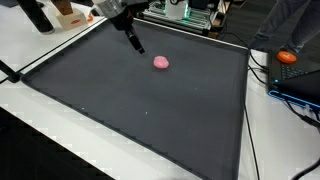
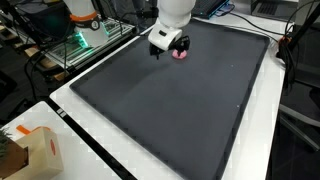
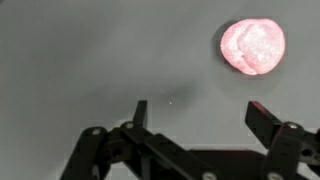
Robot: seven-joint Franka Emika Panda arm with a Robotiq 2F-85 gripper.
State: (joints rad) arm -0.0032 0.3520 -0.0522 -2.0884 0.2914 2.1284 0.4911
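Note:
A small pink round object [image 1: 161, 62] lies on the dark grey mat [image 1: 140, 110] toward its far side. In the other exterior view the pink object [image 2: 181, 54] shows just behind the gripper [image 2: 158, 50]. My gripper [image 1: 137, 46] hangs over the mat a little to one side of it, not touching it. In the wrist view the pink object [image 3: 252, 46] sits at the upper right, beyond the gripper [image 3: 200, 115]. Its two fingers stand wide apart with only bare mat between them.
The mat lies on a white table [image 1: 40, 135]. An orange object [image 1: 288, 57] and a blue-edged device sit off the mat at one side with cables. Equipment and boxes stand behind the mat. A cardboard box [image 2: 35, 150] sits at a table corner.

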